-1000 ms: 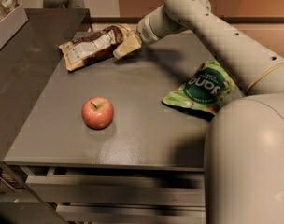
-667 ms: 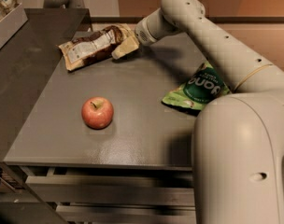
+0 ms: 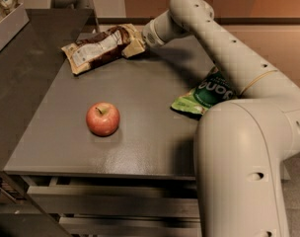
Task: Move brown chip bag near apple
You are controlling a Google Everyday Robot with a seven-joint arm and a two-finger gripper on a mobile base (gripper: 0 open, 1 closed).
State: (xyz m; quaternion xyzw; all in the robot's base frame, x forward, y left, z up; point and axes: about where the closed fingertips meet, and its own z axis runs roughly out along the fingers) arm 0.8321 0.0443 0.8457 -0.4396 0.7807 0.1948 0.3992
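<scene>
Since a second ago my arm [image 3: 239, 142] has swung over the green bag [image 3: 204, 95]. My gripper [image 3: 136, 47] stays at the tan end of the brown chip bag [image 3: 95, 48], by the far left edge of the table [image 3: 155, 137]; its hold I cannot tell. A weak pinch could slip, or the bag could roll the apple [image 3: 103, 118] off the front. Bare tabletop lies between.

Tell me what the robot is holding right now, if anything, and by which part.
Cannot be told: the gripper sits at one tan end of the brown chip bag, but whether it grips there is hidden.
</scene>
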